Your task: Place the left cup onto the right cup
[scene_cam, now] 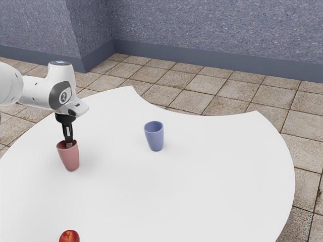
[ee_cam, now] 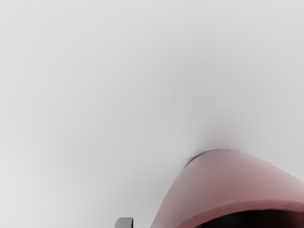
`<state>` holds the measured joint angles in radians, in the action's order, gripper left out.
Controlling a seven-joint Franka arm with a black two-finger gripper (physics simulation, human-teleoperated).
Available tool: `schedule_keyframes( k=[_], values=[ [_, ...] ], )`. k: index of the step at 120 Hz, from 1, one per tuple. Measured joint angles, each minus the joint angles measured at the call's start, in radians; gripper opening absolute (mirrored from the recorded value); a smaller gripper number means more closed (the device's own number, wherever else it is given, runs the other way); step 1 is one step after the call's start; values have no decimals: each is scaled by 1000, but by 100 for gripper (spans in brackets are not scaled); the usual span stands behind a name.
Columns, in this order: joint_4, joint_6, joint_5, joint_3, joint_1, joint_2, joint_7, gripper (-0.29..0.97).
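A round white table (scene_cam: 202,191) stands on a tiled brown floor (scene_cam: 242,85) before a grey-blue wall (scene_cam: 212,25). The pink cup (scene_cam: 68,156) stands upright on the table toward the exterior view's left, and the blue cup (scene_cam: 153,135) stands upright well apart from it, toward the exterior view's right and a little farther back. The white arm (scene_cam: 45,91) comes in from the exterior view's left and bends down, so that the black gripper (scene_cam: 67,141) hangs straight down with its tip at the far part of the pink cup's rim. Whether it is spread or pinching the rim cannot be told from here. A red apple (scene_cam: 69,236) lies on the table at the bottom edge of the exterior view, nearer than the pink cup and well apart from both cups. In the wrist view the pink cup (ee_cam: 237,190) is just under the hand, its rim and dark mouth close up, with the bare table (ee_cam: 118,95) around it.
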<state>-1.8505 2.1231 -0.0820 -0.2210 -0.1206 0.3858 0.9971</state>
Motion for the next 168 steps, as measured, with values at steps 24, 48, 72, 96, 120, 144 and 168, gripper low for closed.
schedule_keyframes(
  k=[24, 48, 72, 96, 120, 144, 168],
  values=[
    [0, 5, 44, 0, 3, -23, 8, -8],
    [65, -26, 49, 6, 24, -74, 9, -10],
    [186, -90, 37, 4, 78, -73, 9, -10],
    [287, -126, 19, 1, 148, -64, 10, -11],
    [465, -171, 16, -31, 229, 25, 11, -11],
    [521, -184, 19, -35, 300, 72, 12, -11],
    [556, -169, 19, -34, 334, 112, 9, -11]
  ],
)
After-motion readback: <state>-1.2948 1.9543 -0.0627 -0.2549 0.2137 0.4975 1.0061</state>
